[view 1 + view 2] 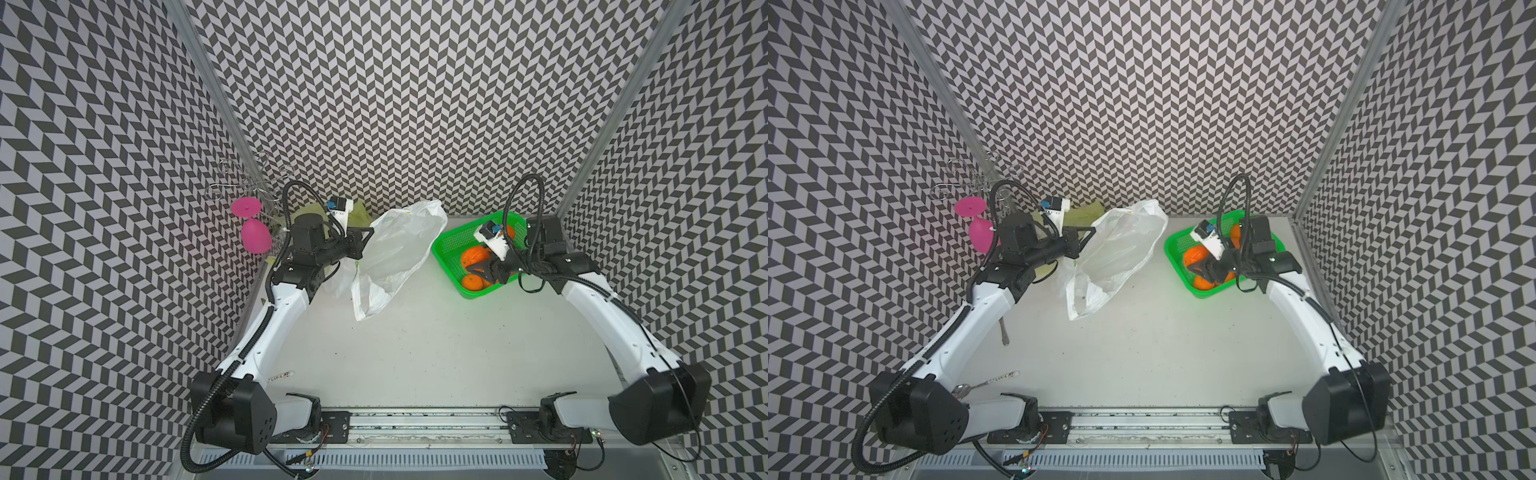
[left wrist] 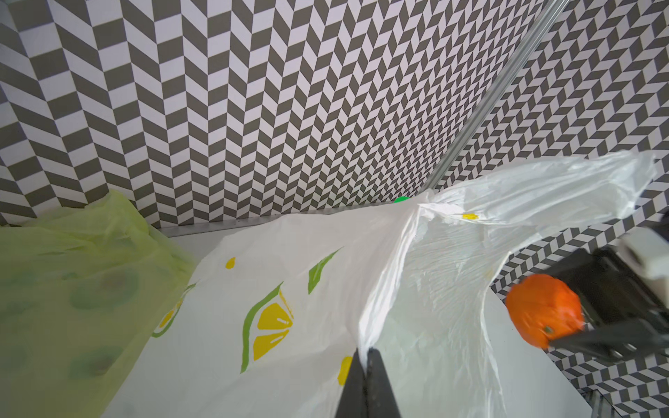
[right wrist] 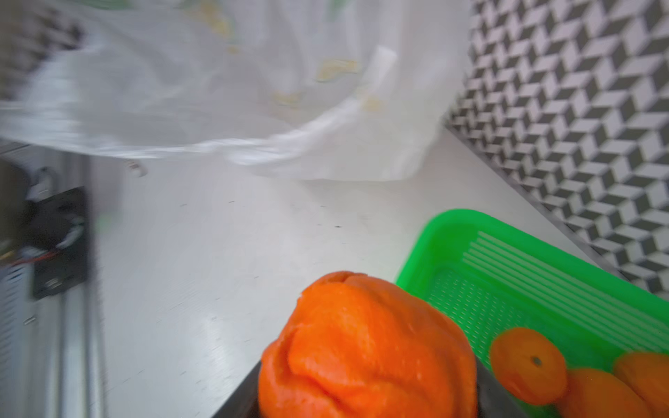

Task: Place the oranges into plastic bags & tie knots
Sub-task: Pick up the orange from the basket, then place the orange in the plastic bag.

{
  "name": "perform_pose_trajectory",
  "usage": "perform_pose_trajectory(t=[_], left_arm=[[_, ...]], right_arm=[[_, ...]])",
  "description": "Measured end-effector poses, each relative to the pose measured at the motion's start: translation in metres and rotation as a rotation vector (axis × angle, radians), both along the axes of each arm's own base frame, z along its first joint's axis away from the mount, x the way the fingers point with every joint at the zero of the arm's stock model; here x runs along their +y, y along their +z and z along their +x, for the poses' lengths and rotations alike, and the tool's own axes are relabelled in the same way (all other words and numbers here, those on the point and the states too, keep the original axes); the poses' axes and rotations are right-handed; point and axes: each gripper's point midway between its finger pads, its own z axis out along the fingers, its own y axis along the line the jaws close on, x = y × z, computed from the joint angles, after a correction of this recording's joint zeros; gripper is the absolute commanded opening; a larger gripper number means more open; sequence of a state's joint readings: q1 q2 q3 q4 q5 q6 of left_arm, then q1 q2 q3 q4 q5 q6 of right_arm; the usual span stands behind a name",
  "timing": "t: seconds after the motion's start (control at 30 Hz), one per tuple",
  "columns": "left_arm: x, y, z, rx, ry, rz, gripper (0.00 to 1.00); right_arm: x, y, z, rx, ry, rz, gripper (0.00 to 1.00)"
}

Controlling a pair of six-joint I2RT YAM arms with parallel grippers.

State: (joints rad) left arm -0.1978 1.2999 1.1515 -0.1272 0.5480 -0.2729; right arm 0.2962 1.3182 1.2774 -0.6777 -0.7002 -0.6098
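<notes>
Left gripper has its jaws clenched on the lemon-print bag at the desk's eleven o'clock. Right gripper has its jaws grasping a wrinkled orange over the green basket at one o'clock.

Right tool around an orange at green basket, white bag nearby

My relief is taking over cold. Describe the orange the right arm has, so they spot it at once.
Find the green mesh basket at the far right corner of the table. The right gripper reaches over it, shut on one orange. That one is puckered and deeply creased, clamped in the jaws; the other oranges lie loose on the basket floor with smoother skin.
</notes>
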Motion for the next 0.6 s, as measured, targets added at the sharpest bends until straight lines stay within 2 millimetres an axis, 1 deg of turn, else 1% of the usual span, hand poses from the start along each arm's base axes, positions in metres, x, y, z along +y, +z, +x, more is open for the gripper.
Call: perform_pose_trajectory(t=[0.07,0.13,0.17,0.2,0.23,0.3,0.33,0.4,0.47,0.53,0.57,0.6], left_arm=[[-0.008,0.000,-0.003,0.002,-0.014,-0.005,0.00],[-0.017,-0.002,-0.007,0.004,-0.036,-0.008,0.00],[-0.022,-0.005,-0.009,0.008,-0.048,-0.008,0.00],[-0.025,-0.007,-0.011,0.014,-0.058,-0.008,0.00],[-0.029,-0.011,-0.014,0.023,-0.070,-0.008,0.00],[-0.036,-0.017,-0.019,0.041,-0.094,-0.012,0.00],[-0.039,-0.018,-0.021,0.050,-0.106,-0.018,0.00],[-0.043,-0.018,-0.025,0.062,-0.130,-0.032,0.00],[-0.045,-0.017,-0.027,0.071,-0.145,-0.050,0.00],[-0.045,-0.014,-0.029,0.086,-0.161,-0.079,0.00],[-0.045,-0.012,-0.030,0.093,-0.167,-0.093,0.00],[-0.045,-0.010,-0.030,0.102,-0.176,-0.111,0.00]], right_arm=[[0.040,0.015,-0.035,-0.003,0.159,0.024,0.46],[0.075,0.029,-0.056,0.001,0.267,0.053,0.47],[0.091,0.038,-0.061,0.000,0.299,0.069,0.47],[0.101,0.045,-0.061,0.000,0.312,0.082,0.49],[0.113,0.053,-0.058,0.000,0.313,0.100,0.51],[0.129,0.063,-0.039,-0.014,0.273,0.122,0.52],[0.136,0.064,-0.027,-0.019,0.241,0.126,0.52],[0.144,0.054,-0.002,-0.022,0.167,0.112,0.54],[0.147,0.029,0.019,-0.005,0.094,0.069,0.56],[0.144,-0.008,0.036,0.023,0.020,0.007,0.57],[0.142,-0.024,0.039,0.036,-0.004,-0.020,0.59],[0.138,-0.041,0.041,0.049,-0.024,-0.047,0.64]])
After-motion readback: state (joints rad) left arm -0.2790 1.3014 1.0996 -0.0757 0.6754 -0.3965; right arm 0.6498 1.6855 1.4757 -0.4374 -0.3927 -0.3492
